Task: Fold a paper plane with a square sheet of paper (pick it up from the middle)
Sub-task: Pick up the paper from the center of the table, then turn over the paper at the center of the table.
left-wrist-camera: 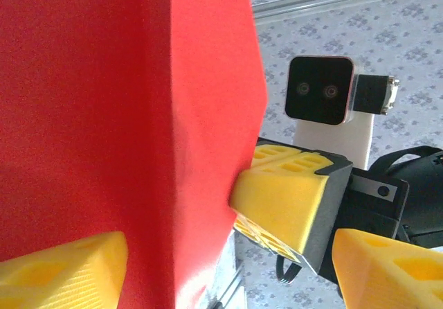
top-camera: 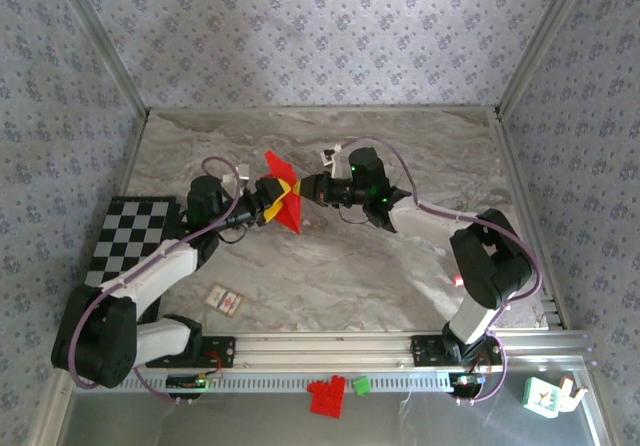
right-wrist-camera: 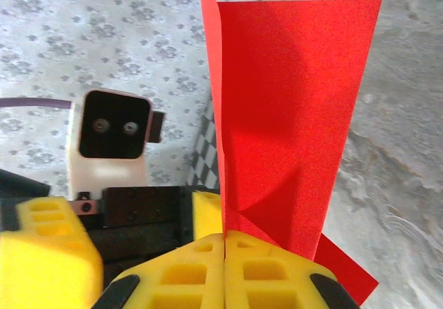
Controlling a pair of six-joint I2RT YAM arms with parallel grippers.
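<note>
Paper (top-camera: 283,194): you have it lifted off the table (top-camera: 400,266), out in the middle between the two arms. It is creased into an angular shape and stands on edge.
Long axis: seen from above, it runs from the far tip back toward the bases, crosswise to the line joining the two grippers.
Left arm: it reaches in from the left, forearm low, with the wrist turned toward the paper's left face.
Right arm: it bends at the elbow and comes in from the right, level with the left arm and nose to nose with it.
Nearer arm: both are at the paper, but only the right one has hold of it.
Right gripper (top-camera: 308,190): its fingers are pressed together on the paper's lower edge. The wrist view shows the sheet rising straight up out of the closed tips, with the crease above them.
Left gripper (top-camera: 266,209): it is spread wide. One finger (left-wrist-camera: 62,271) is against the red face and the other (left-wrist-camera: 387,267) is well apart, beyond the right gripper's tips.
Next move, as I judge it: the paper lies inside your left gripper's span, so closing it calls for no reach, only squaring to the crease.
</note>
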